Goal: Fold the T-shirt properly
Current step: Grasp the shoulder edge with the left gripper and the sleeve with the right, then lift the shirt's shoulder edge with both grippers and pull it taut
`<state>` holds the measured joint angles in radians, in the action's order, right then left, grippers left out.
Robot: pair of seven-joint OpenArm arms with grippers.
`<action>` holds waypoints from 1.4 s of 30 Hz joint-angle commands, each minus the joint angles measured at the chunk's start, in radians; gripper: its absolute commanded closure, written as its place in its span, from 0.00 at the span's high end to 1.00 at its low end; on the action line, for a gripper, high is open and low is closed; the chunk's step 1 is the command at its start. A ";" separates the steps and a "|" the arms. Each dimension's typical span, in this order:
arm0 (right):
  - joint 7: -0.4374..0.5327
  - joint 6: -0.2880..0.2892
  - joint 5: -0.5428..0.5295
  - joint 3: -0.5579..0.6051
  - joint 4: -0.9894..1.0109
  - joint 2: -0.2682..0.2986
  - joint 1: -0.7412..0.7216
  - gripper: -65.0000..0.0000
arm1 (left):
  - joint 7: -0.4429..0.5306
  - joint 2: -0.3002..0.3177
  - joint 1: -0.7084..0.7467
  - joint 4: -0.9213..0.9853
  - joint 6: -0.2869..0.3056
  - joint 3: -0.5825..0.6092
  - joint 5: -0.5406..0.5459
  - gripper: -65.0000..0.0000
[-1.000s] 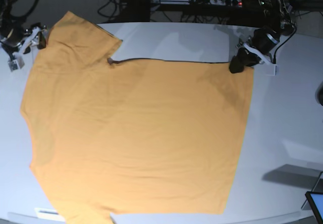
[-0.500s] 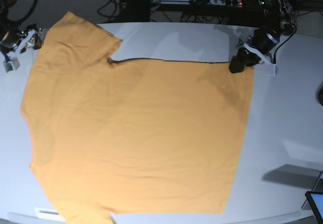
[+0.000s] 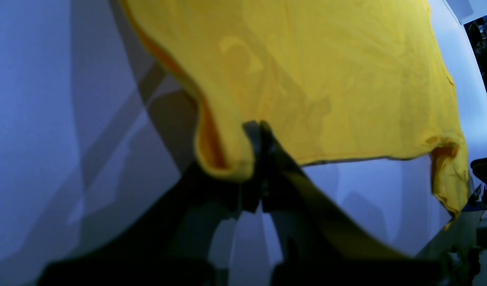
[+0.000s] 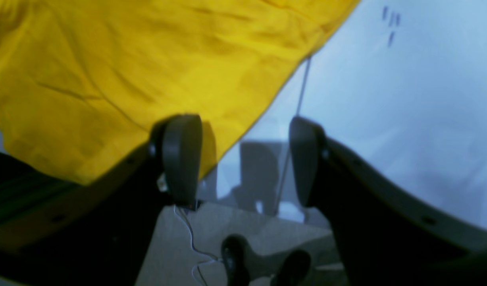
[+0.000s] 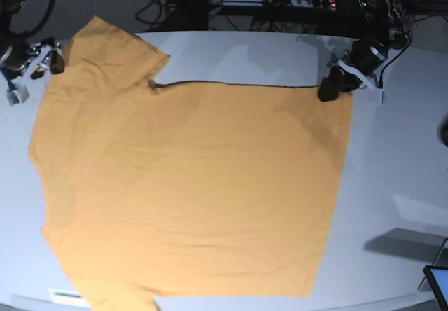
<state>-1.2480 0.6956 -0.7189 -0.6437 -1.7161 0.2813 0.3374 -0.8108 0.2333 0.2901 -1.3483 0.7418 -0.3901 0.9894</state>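
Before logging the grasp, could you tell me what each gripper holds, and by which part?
The left gripper pinches the plain orange-yellow T-shirt at a hem corner; the right gripper is open, holding nothing.

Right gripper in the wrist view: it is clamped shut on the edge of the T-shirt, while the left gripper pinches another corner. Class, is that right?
Not quite. The right wrist view shows the right gripper open, holding nothing, with the T-shirt edge beside one finger. The left gripper does pinch a corner.
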 commanded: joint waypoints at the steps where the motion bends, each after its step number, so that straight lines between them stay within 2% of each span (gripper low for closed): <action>1: 0.009 0.003 -0.017 -0.006 -0.008 0.014 -0.005 0.54 | -0.091 0.001 0.022 0.014 -0.044 0.004 -0.085 0.00; 6: -0.025 0.003 -0.021 -0.006 0.123 0.014 -0.045 0.54 | -0.091 0.001 0.022 0.014 -0.044 0.006 -0.085 0.00; 9: -0.022 0.003 -0.100 -0.006 0.215 0.022 -0.059 0.54 | -0.091 0.001 0.024 0.014 -0.044 0.006 -0.085 0.00; 15: -0.023 0.003 -0.227 -0.005 0.284 0.089 -0.064 0.54 | -0.091 0.001 0.024 0.014 -0.044 0.006 -0.085 0.00; 24: -0.039 0.003 -0.244 0.000 0.298 0.095 -0.064 0.54 | -0.091 -0.001 0.019 0.014 -0.044 0.006 -0.085 0.00; 30: -0.022 0.003 -0.334 0.140 0.296 0.101 -0.065 0.54 | -0.091 -0.002 0.019 0.014 -0.044 0.006 -0.085 0.00; 37: -0.008 0.003 -0.336 0.177 0.296 0.101 -0.079 0.52 | -0.091 -0.004 0.019 0.014 -0.044 0.006 -0.085 0.00; 39: -0.008 0.003 -0.336 0.175 0.296 0.101 -0.079 0.40 | -0.091 -0.004 0.019 0.014 -0.044 0.006 -0.085 0.00; 42: -0.008 0.003 -0.336 0.173 0.296 0.103 -0.079 0.02 | -0.091 -0.004 0.019 0.014 -0.044 0.006 -0.085 0.00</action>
<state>-1.2285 0.7025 -1.0763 -0.4706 -1.4151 0.3679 0.2558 -0.8116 0.2321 0.2890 -1.3483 0.7422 -0.3901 0.9886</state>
